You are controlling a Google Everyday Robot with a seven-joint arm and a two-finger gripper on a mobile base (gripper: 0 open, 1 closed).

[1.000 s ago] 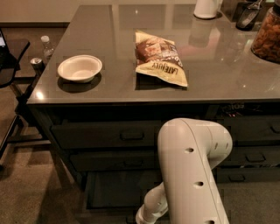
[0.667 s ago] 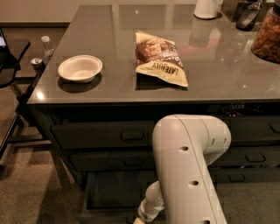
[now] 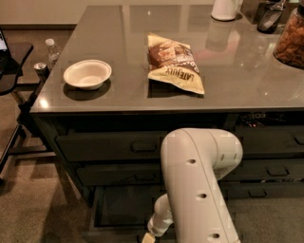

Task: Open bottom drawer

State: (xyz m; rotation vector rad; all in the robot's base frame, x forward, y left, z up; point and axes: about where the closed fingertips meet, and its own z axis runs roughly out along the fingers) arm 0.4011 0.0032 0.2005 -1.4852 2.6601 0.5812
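The bottom drawer [image 3: 118, 208] of the left three-drawer stack stands pulled out under the counter, its shallow dark interior showing. Its front edge lies near the lower edge of the view and its handle is hidden. My white arm [image 3: 199, 175] bends down in front of the stack. My gripper [image 3: 148, 237] is at the very bottom of the view, at the drawer's front edge, mostly cut off. The taller top drawer [image 3: 114, 146] and middle drawer [image 3: 118, 173] above it are shut.
On the grey countertop [image 3: 237, 80] lie a white bowl [image 3: 87, 74] and a chip bag [image 3: 173, 61]. A white container [image 3: 225, 8] and a snack jar [image 3: 289, 40] stand at the back right. The right-hand drawer stack [image 3: 270, 142] is shut. A small black table with a laptop stands left, a bottle beside it.
My arm has shifted slightly left and the wrist has dropped lower. The bottom drawer stays pulled out.
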